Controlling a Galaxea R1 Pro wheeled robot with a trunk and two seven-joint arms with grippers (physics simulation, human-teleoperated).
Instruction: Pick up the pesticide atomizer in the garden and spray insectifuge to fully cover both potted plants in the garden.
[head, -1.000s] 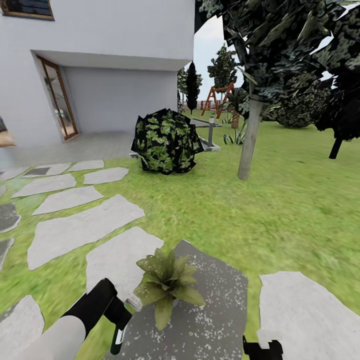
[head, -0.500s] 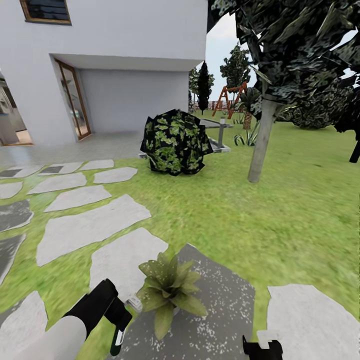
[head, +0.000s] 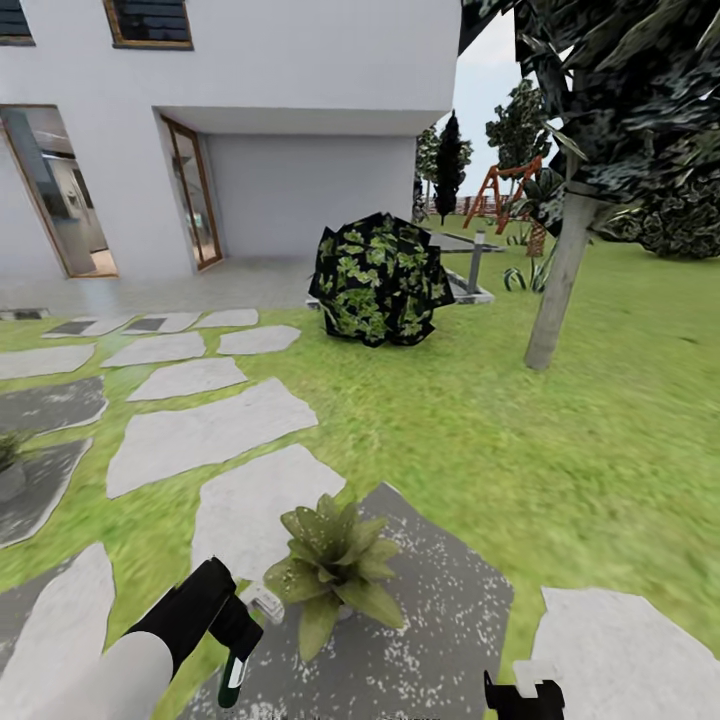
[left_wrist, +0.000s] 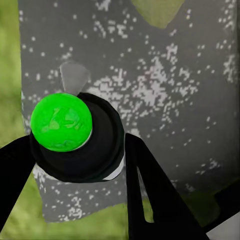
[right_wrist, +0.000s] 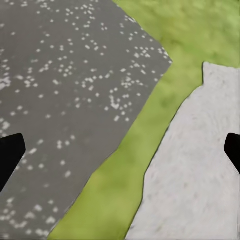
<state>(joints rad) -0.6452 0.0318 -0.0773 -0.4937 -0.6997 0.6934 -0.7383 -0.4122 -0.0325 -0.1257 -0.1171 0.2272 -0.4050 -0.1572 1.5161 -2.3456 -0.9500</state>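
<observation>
My left gripper (head: 238, 645) is shut on the pesticide atomizer (head: 233, 678), a small dark bottle. In the left wrist view the atomizer (left_wrist: 61, 121) shows a bright green round top, gripped between the two black fingers (left_wrist: 150, 190). One potted plant (head: 335, 575), a low olive-green rosette, stands on a dark speckled slab (head: 440, 610) just right of that gripper. A second potted plant (head: 8, 462) shows partly at the far left edge on another dark slab. My right gripper (head: 525, 693) hangs open at the lower edge, its fingers (right_wrist: 9, 155) wide apart over slab and grass.
Pale stepping slabs (head: 205, 432) cross the lawn toward a white house (head: 300, 120) with glass doors. A dark leafy bush (head: 380, 280) and a tree trunk (head: 555, 285) stand ahead. Open grass (head: 600, 450) lies to the right.
The whole view has swung left: house, bush and tree slid right in the picture, and the second plant has come in at the left edge. Both arms keep their pose.
</observation>
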